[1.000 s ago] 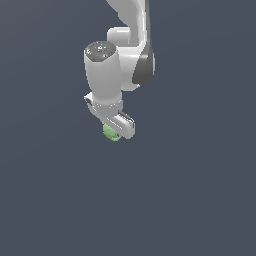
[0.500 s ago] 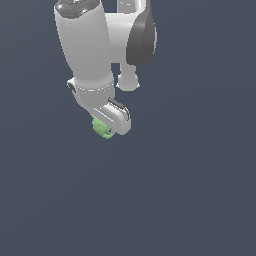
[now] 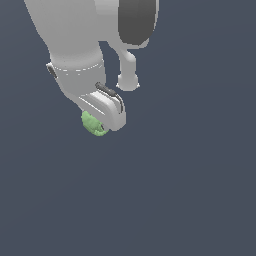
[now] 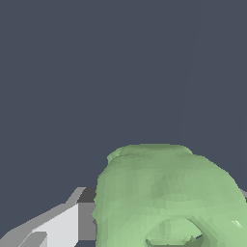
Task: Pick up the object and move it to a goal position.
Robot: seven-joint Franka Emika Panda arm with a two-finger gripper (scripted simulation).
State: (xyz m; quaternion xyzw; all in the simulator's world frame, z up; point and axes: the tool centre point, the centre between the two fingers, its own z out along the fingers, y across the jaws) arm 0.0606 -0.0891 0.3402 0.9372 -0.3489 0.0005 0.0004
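Arm now looms larger than half a second ago. Your gripper (image 3: 102, 125) pinches the green blob (image 3: 90, 123), which pokes out at its 7 o'clock side, exterior view.

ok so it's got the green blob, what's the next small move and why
Probably keep carrying with the grip closed. The green blob sits at the tip of the gripper, and in the wrist view it fills the space beside one of the fingers. No goal marker shows in either view, so I can't tell the direction; releasing now would likely drop it.
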